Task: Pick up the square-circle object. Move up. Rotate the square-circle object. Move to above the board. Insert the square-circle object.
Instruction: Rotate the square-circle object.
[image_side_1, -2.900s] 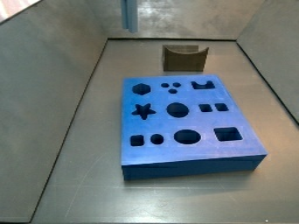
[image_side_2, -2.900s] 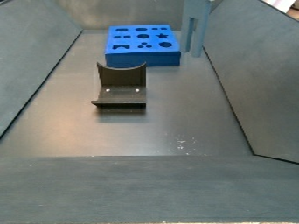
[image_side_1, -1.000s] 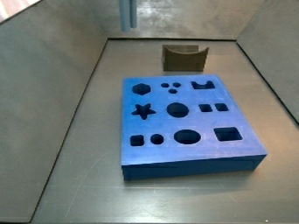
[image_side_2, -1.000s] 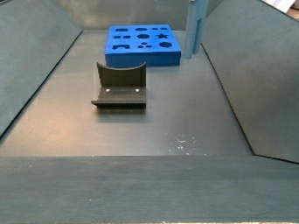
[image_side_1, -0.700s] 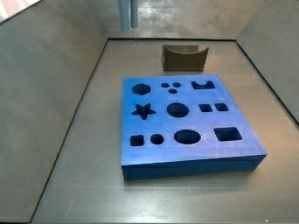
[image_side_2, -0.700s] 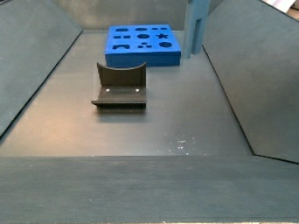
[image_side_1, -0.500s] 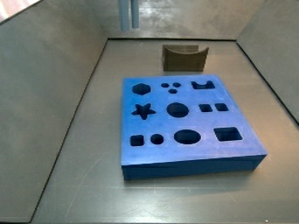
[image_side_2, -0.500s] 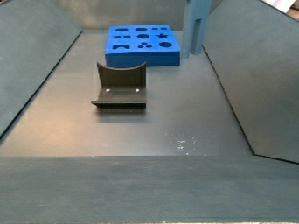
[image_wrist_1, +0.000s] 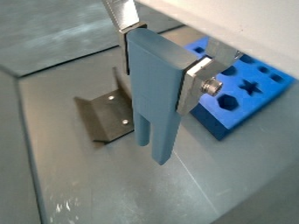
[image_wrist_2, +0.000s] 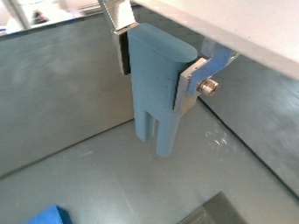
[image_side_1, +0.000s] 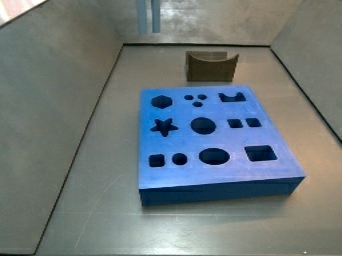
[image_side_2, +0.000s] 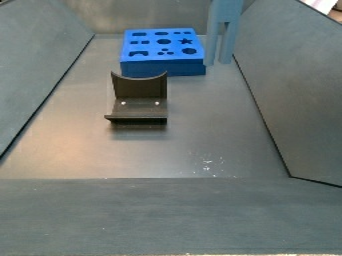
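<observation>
My gripper (image_wrist_1: 158, 61) is shut on the square-circle object (image_wrist_1: 156, 101), a slim light grey-blue block. It hangs upright with its two prongs pointing down, well above the floor. Both wrist views show it between the silver fingers (image_wrist_1: 197, 83); the gripper (image_wrist_2: 156, 57) clamps its upper end (image_wrist_2: 158, 87). In both side views only the block's lower part shows, at the top edge (image_side_1: 148, 14) (image_side_2: 225, 30); the gripper is out of frame there. The board (image_side_1: 214, 140) is a thick blue slab with dark cut-outs, lying flat on the floor (image_side_2: 164, 50), off to the side of the block.
The fixture (image_side_1: 210, 66) stands on the floor beyond the board and also shows in the other views (image_side_2: 136, 97) (image_wrist_1: 105, 118). Sloping grey walls (image_side_1: 67, 100) enclose the floor. A board edge (image_wrist_1: 239, 92) shows beside the held block.
The hanging block has turned in both side views since the earliest frames. Over the last half second it has hardly moved.
</observation>
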